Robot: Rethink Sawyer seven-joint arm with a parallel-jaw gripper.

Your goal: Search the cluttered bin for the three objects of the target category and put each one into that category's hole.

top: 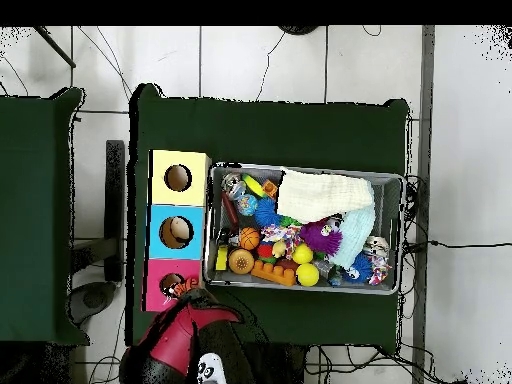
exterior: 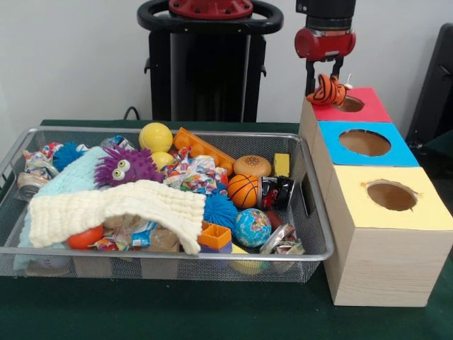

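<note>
Over red hole (exterior: pixel 350 104) | gripper (exterior: pixel 327 85) open around tiger toy (exterior: pixel 329 91) | no legible writing on bin (exterior: pixel 311 212) items

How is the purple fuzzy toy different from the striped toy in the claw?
The purple toy is spiky with big googly eyes; the striped toy is orange with black stripes. The purple toy lies in the bin on a blanket; the striped toy sits in the open claw at the red hole. Both look soft.

Green table cloth (exterior: pixel 177 312); tiled floor (top: pixel 260 60), cables (top: pixel 440 245).
</note>
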